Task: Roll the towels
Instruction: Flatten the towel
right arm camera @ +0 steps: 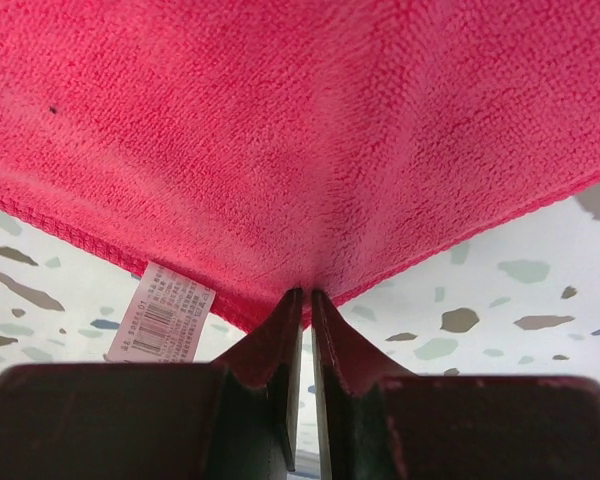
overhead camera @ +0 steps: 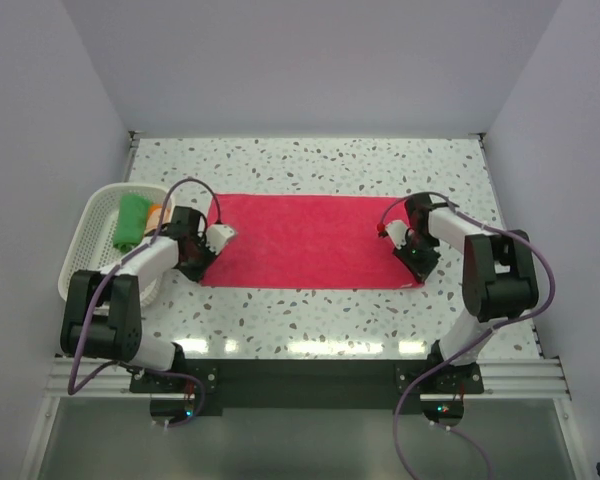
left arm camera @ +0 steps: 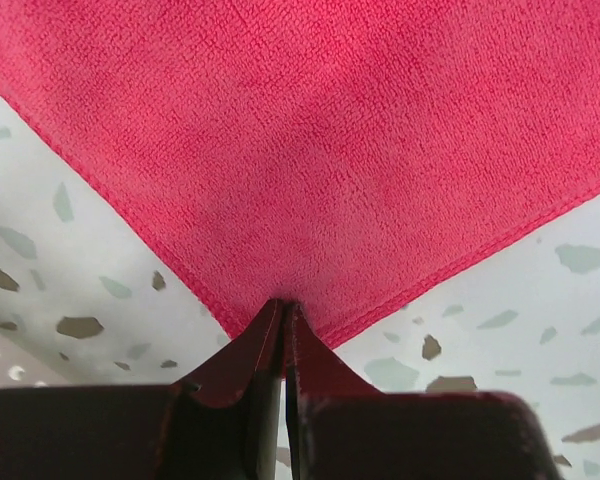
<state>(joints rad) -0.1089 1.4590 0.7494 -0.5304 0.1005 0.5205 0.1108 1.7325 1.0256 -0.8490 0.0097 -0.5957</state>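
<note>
The pink-red towel (overhead camera: 310,240) lies spread flat across the middle of the speckled table. My left gripper (overhead camera: 220,237) is at the towel's left end. In the left wrist view it (left arm camera: 283,305) is shut on a hemmed corner of the towel (left arm camera: 310,130). My right gripper (overhead camera: 384,231) is at the right end. In the right wrist view it (right arm camera: 306,293) is shut on a corner of the towel (right arm camera: 280,120), beside a white care label (right arm camera: 160,325). A bright green towel (overhead camera: 132,220) and a peach-orange towel (overhead camera: 155,213) lie in the basket.
A white mesh basket (overhead camera: 95,215) stands at the table's left edge, close behind my left arm. Grey walls enclose the table on the left, back and right. Bare speckled tabletop (overhead camera: 310,165) lies behind the towel and in front of it.
</note>
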